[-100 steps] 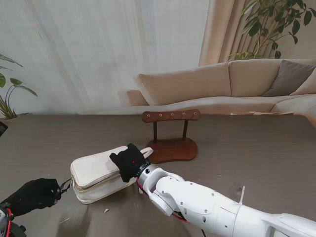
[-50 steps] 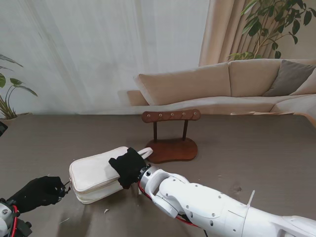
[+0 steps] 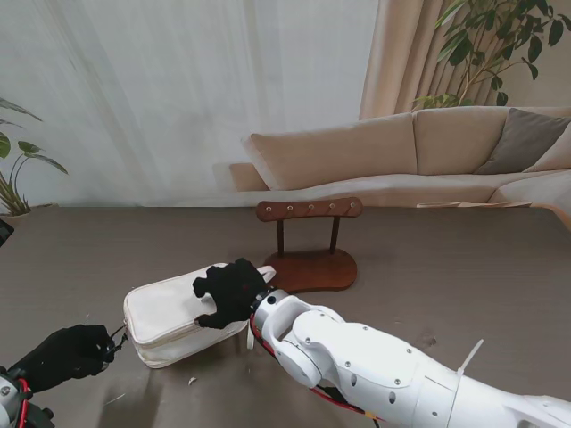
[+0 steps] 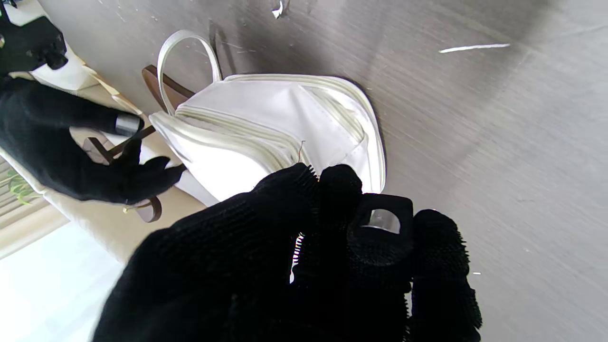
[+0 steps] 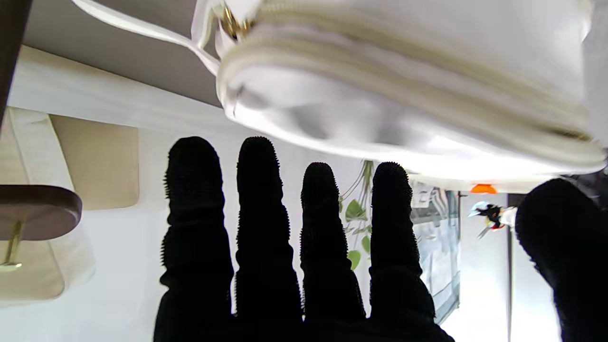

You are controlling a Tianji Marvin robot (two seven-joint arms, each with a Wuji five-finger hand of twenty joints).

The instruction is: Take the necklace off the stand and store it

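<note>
A white zip pouch [image 3: 169, 319] lies on the brown table, nearer to me than the wooden necklace stand [image 3: 310, 242]. The stand's bar shows only bare pegs; I see no necklace in any view. My left hand [image 3: 64, 355] is closed on the pouch's black zipper pull [image 4: 380, 223] at the pouch's left end. My right hand [image 3: 228, 290] hovers over the pouch's right half with fingers [image 5: 266, 213] spread and straight, holding nothing. The pouch [image 5: 403, 85] sits just past those fingertips. In the left wrist view the pouch [image 4: 266, 128] looks zipped along its seam.
A beige sofa [image 3: 419, 152] runs behind the table's far edge. Potted plants stand at far left [image 3: 13, 183] and far right [image 3: 495, 45]. Small white scraps [image 3: 192, 381] lie on the table near the pouch. The pouch's strap loop [image 4: 185, 52] reaches toward the stand's base.
My right hand has lifted from pressing on the pouch and spread its fingers. The pouch has stayed in about the same place, with my left hand still gripping the pull.
</note>
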